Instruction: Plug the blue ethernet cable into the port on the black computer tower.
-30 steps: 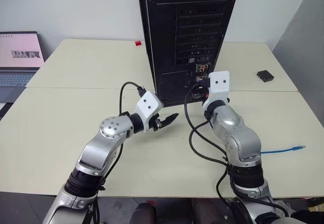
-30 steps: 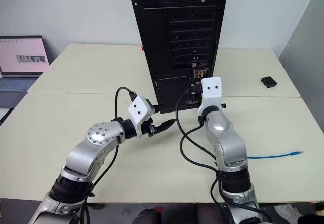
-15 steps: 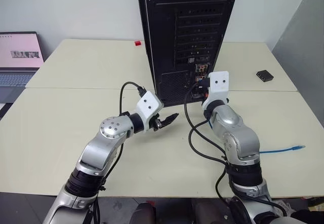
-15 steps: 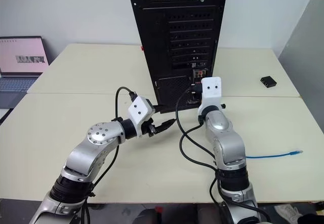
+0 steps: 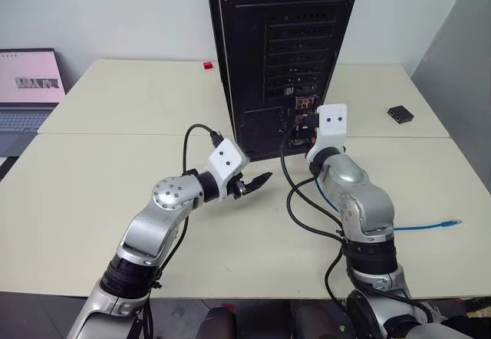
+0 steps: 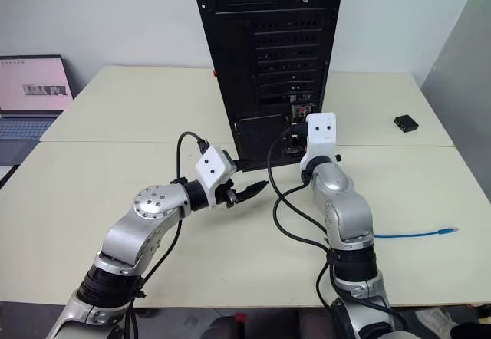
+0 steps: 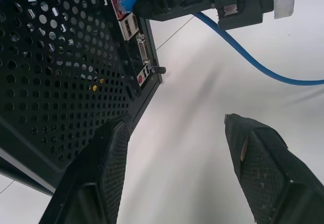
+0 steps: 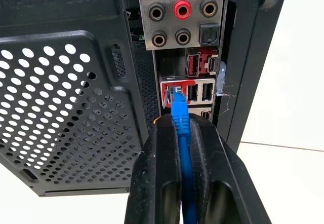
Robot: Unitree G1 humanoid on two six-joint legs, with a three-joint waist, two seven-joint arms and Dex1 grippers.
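I see the room in bright, even light that seems to come from above, without hard shadows. Under my arms only soft, pale shadows lie on the table (image 5: pixel 92 185). The tower (image 5: pixel 284 47) stays very dark, and its back panel keeps little detail in the head views. The laptop (image 5: pixel 31 78) screen looks washed out. The head views are sharp, with no motion blur.

In the left wrist view the near fingers (image 7: pixel 109 168) are soft, out of focus. In the right wrist view the cable (image 8: pixel 179 117) and the ports are sharp, and the white background is overexposed.
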